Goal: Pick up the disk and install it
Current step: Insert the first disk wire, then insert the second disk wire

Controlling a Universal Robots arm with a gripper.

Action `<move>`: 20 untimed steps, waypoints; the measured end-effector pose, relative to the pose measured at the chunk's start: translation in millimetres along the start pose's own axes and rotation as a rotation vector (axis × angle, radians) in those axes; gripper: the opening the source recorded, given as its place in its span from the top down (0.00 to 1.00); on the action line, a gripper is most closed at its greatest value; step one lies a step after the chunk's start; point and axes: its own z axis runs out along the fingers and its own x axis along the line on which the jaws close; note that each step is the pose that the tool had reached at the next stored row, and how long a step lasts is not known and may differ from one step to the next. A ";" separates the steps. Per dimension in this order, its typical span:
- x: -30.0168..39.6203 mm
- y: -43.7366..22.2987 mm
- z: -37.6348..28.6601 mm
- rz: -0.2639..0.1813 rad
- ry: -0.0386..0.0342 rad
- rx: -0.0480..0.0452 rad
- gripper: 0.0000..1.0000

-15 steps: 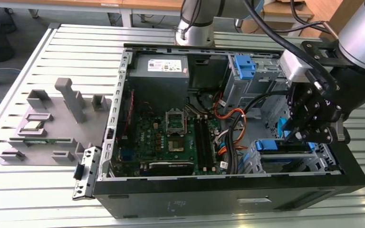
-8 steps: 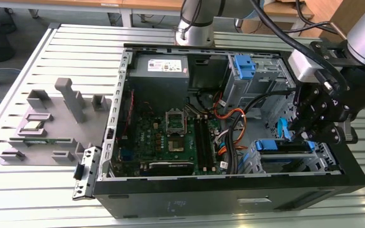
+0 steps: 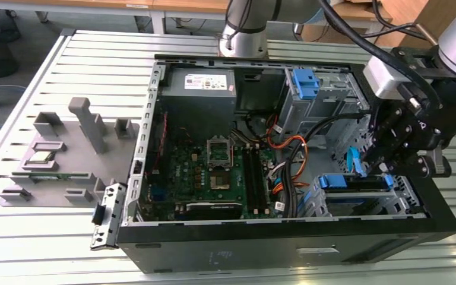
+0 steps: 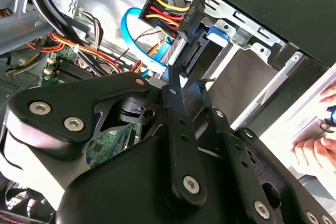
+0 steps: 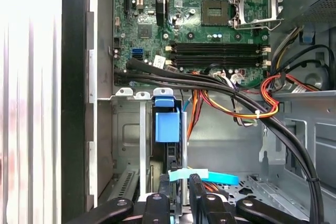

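The gripper (image 3: 370, 169) hangs over the drive cage in the corner of the open computer case (image 3: 291, 249), and its fingers (image 5: 195, 192) are brought close together on a thin edge; in the second wrist view they pinch something narrow just below the cable plugs. I judge this to be the edge of the disk (image 5: 168, 153), but the silver face is hidden, so I cannot say for sure that the fingers are clamped on it.

Directly ahead of the fingers in the first wrist view stands the blue bracket tab (image 5: 167, 124) of the disk, seated upright between the metal walls of the drive cage (image 5: 131, 129). So the disk appears already in its bay, or nearly so. Just beside the fingertips lies a light blue data cable (image 5: 202, 176), and the power plug with red, yellow and black wires (image 4: 168, 9) is near the rear of the disk.

Farther from the gripper, thick black cables (image 5: 220, 85) cross above the bay, and the motherboard (image 5: 210, 19) lies beyond them.

To do this step well, the push should go straight along the cage rails, without tilt, until the bracket locks. The light blue cable must stay out of the fingers, otherwise it may be squeezed. A person's hand (image 4: 315, 148) is outside the case, well apart.
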 end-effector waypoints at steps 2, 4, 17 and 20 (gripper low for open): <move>0.0 0.0 -0.8 0.000 -0.0003 0.0000 0.71; -0.1 0.0 -1.9 0.000 0.0000 0.0000 0.71; -0.1 -3.1 -3.2 0.000 0.0002 0.0000 0.71; -0.2 -6.7 -3.2 0.000 0.0001 0.0000 0.71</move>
